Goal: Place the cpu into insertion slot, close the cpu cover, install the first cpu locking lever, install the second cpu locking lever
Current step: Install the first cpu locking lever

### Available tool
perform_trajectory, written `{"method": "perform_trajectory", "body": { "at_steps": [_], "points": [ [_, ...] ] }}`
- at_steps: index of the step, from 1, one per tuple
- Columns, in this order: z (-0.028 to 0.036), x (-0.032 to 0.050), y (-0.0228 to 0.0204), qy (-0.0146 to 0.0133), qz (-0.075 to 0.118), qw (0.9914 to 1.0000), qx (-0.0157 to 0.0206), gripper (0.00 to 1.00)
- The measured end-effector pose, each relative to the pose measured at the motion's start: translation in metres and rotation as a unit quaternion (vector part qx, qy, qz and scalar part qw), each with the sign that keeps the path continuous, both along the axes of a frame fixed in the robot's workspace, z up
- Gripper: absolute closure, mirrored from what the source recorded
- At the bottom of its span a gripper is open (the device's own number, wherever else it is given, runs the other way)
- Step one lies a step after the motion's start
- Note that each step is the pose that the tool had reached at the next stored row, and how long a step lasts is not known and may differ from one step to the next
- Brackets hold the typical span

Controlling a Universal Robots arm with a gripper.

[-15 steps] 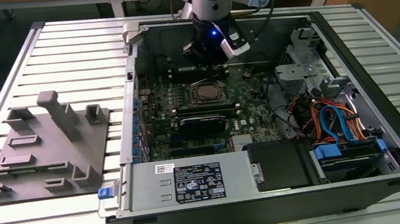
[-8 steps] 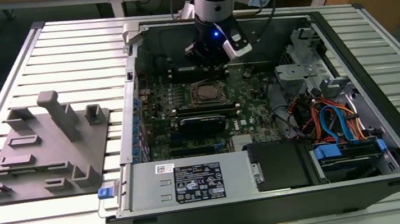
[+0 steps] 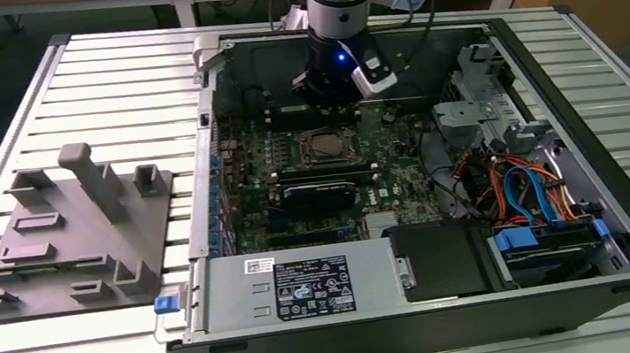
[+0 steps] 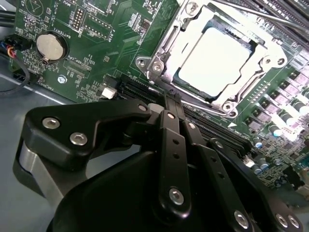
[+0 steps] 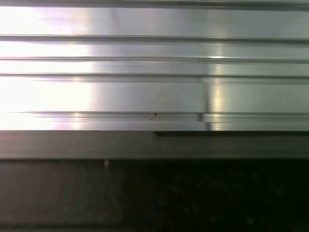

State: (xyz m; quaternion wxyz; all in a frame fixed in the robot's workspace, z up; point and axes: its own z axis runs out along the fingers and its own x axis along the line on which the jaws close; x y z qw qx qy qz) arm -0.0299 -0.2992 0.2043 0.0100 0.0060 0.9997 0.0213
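The cpu (image 4: 217, 60) lies flat in the insertion slot (image 3: 321, 146), its pale metal face showing through the window of the cpu cover (image 4: 190, 31). The silvery cover frame lies down around the chip. A thin metal locking lever (image 4: 270, 17) runs along the socket's far side. My gripper (image 4: 170, 107) hovers just beside the socket over the black slots, its black fingers (image 4: 173, 145) together, shut, with nothing seen between them. In the exterior view the gripper (image 3: 331, 108) hangs inside the open computer case, just behind the socket.
A grey fixture plate (image 3: 72, 231) with upright pegs sits at the exterior view's left. Inside the case are a black card (image 3: 317, 196), a silver power supply (image 3: 292, 290) and coloured cables (image 3: 519, 189). A coin battery (image 4: 50, 47) sits on the green board.
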Motion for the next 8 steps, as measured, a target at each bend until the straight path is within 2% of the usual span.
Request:
{"method": "perform_trajectory", "body": {
  "at_steps": [8],
  "points": [
    [-0.0041,0.0009,0.0,0.0,0.0,1.0,0.0,0.9]
  ]
}}
